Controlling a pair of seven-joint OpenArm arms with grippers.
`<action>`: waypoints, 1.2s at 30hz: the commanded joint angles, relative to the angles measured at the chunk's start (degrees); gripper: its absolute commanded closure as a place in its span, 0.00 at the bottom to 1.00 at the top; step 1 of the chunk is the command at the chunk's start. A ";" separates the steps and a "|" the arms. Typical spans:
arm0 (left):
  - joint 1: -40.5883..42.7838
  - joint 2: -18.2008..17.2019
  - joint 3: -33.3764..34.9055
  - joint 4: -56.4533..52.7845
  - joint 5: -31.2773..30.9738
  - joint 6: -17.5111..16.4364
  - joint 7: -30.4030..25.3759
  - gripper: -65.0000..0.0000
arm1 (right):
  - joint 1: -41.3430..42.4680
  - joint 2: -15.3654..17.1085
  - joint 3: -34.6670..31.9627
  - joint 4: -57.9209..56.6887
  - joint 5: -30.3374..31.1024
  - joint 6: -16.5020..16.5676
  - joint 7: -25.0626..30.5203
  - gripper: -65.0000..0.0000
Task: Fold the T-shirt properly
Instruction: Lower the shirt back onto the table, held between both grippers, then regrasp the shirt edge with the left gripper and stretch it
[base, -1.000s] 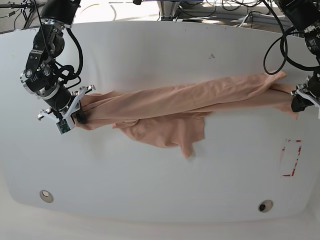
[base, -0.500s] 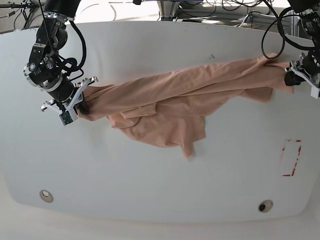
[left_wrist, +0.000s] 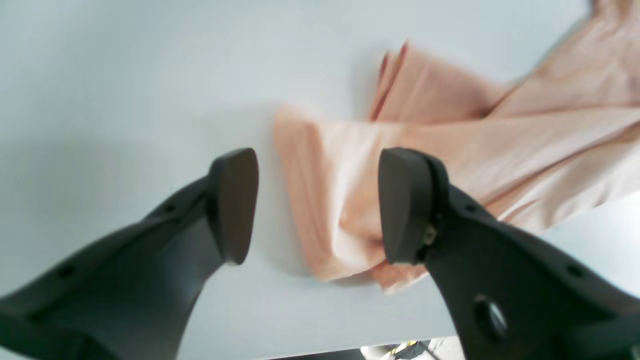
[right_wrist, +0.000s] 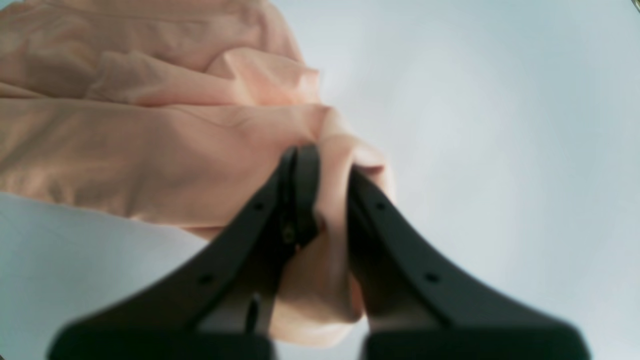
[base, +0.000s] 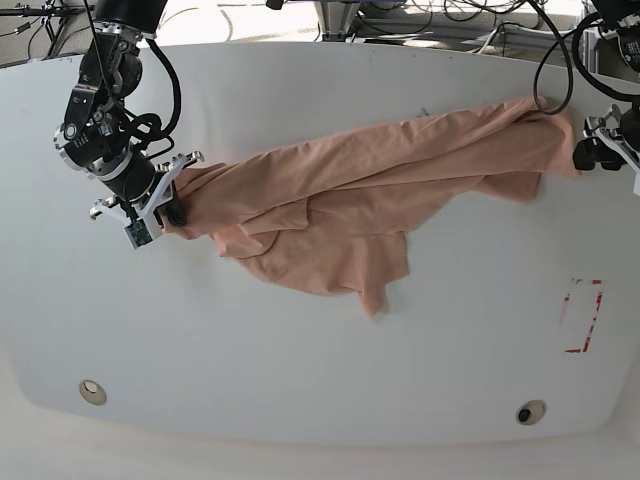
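The T-shirt (base: 370, 200) sprawls in a rumpled band across the upper middle of the white table (base: 300, 360), blocking a straight low pass between the two arms. The near half of the table lies bare, save a red-marked patch (base: 582, 316) at one side and two small round fittings (base: 93, 391) by the front edge, all flat and well apart
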 joint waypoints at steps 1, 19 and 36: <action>-1.60 -1.27 -3.33 0.71 -2.44 0.18 1.50 0.44 | 0.75 0.83 0.28 1.02 0.63 -0.33 1.19 1.00; -10.57 -0.84 -1.31 -16.52 4.32 3.26 1.68 0.44 | 0.83 -0.76 -0.07 1.02 0.72 -0.15 1.28 1.00; -11.54 1.63 6.87 -22.14 4.32 3.61 -1.93 0.44 | 0.83 -0.84 0.20 1.02 0.72 -0.06 1.28 1.00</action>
